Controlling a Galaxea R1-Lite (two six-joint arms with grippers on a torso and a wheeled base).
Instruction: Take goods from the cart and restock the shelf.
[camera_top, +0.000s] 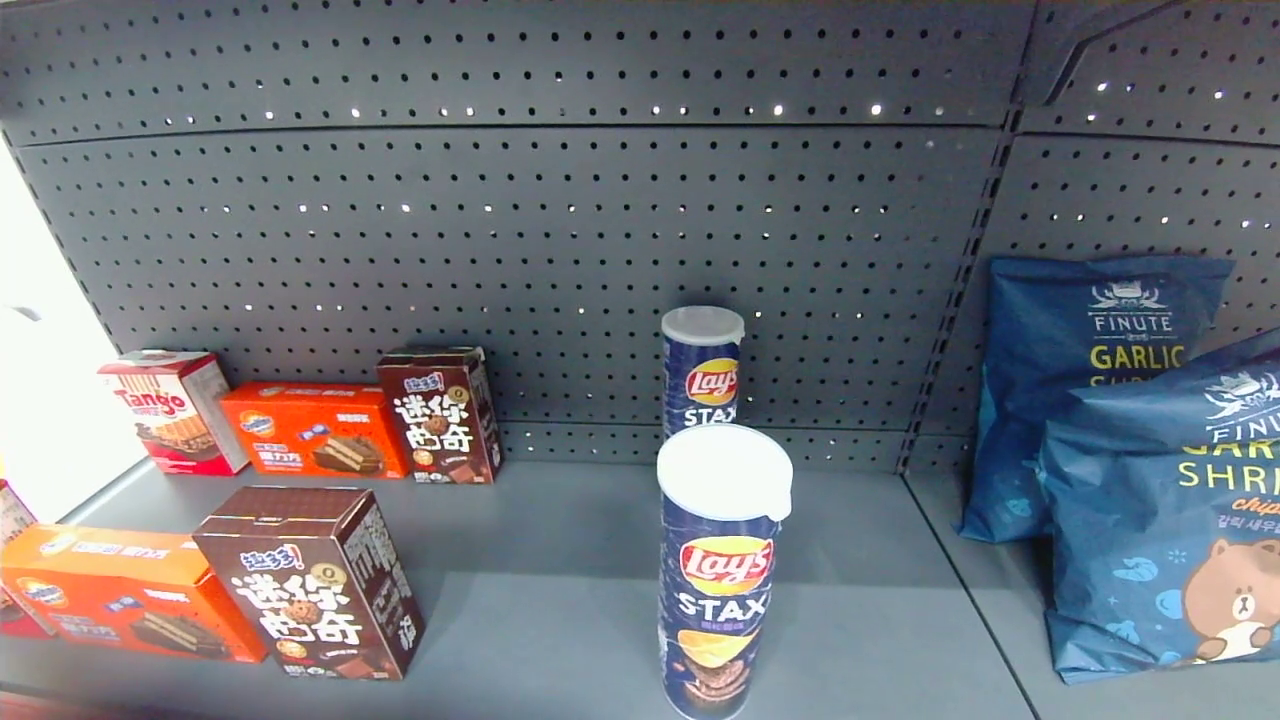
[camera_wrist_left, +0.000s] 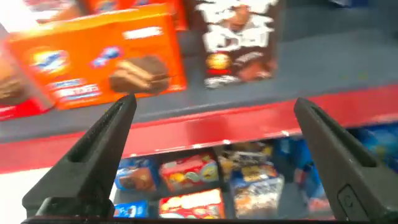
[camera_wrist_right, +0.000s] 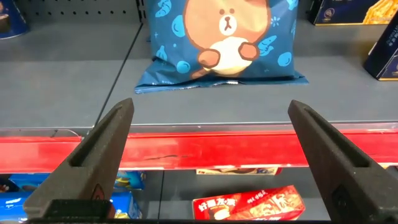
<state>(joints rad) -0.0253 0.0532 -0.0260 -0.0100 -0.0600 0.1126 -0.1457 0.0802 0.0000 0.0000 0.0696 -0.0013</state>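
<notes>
At the far left of the grey shelf, a red-and-white wafer box stands by the pegboard back. A far orange box and a far brown box follow close in a row to its right. Nearer the front, a near orange box lies flat just beside an upright near brown box. The left hand hangs in front of the shelf's red edge strip here, its fingers spread wide with nothing between them. Small packets lie on a lower level under the strip.

In the middle two chip cans stand upright in line, the near can toward the front edge and the far can behind it by the back.

On the right a rear blue bag leans on the back, and a front blue bag with a bear overlaps it. The right hand hangs before the strip facing that bear bag, fingers spread, holding nothing.
</notes>
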